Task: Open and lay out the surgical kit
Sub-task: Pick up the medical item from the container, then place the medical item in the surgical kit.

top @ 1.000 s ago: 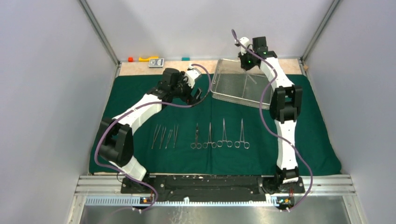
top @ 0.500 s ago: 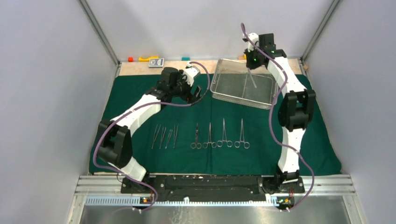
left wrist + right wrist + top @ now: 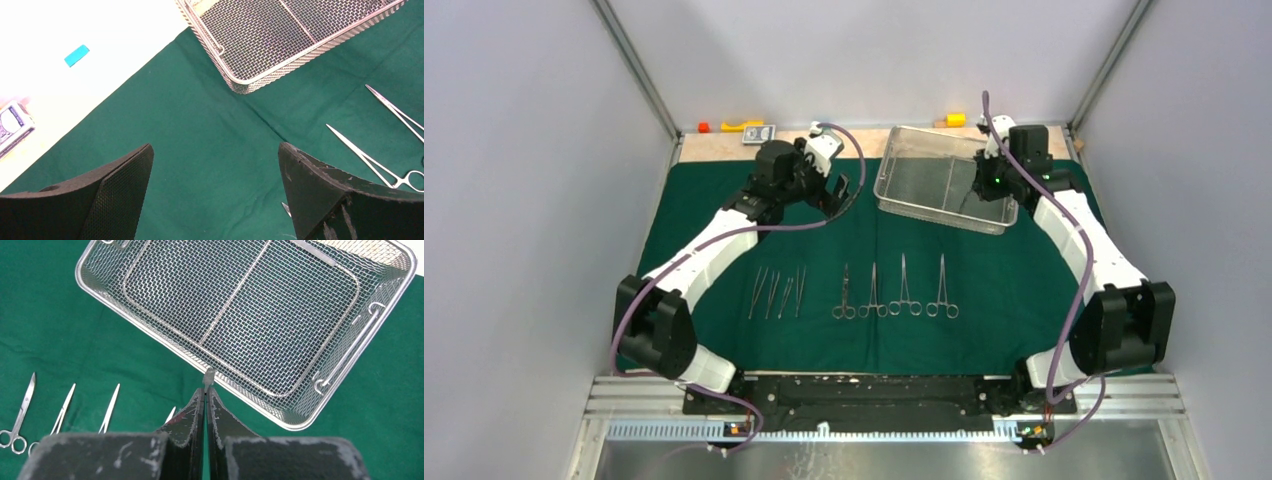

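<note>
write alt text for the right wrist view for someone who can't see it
The right gripper, shut on a slim steel instrument whose tip pokes out past its fingers, hangs in line with the near edge of a silver wire-mesh tray. The tray sits on a dark green cloth, with other steel instruments lying at lower left.

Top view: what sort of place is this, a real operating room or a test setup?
Probably a lab test cell staged as a surgical prep table: plain grey walls in a metal frame, a green cloth with steel instruments in a row, and a mesh tray.
</note>
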You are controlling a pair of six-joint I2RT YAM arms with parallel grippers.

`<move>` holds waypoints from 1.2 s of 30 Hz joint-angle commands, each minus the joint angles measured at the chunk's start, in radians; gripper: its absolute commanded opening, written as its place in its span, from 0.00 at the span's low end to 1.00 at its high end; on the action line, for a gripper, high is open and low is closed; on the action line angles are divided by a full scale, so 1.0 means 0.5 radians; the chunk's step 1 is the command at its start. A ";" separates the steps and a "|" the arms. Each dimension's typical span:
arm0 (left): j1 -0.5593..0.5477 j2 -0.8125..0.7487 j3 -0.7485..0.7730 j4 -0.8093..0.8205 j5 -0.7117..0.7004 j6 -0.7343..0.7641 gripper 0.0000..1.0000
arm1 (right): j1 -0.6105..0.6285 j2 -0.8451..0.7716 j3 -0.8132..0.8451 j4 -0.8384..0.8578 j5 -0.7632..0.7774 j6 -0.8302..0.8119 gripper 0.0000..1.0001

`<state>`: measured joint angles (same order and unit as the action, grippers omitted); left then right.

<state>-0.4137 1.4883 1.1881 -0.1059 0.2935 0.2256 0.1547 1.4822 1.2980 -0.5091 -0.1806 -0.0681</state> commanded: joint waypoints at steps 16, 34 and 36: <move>0.008 -0.168 -0.144 0.132 0.013 0.043 0.99 | 0.012 -0.467 -0.083 -0.205 0.063 -0.124 0.00; 0.007 -0.260 -0.329 0.179 0.061 0.130 0.99 | 0.000 -0.784 -0.441 -0.901 -0.112 -0.399 0.00; 0.007 -0.270 -0.354 0.194 0.048 0.132 0.99 | -0.010 -0.776 -0.467 -0.913 -0.111 -0.417 0.00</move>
<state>-0.4137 1.3991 1.0401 -0.0639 0.3161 0.2687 0.1543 1.1126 1.0904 -0.9131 -0.2111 -0.2432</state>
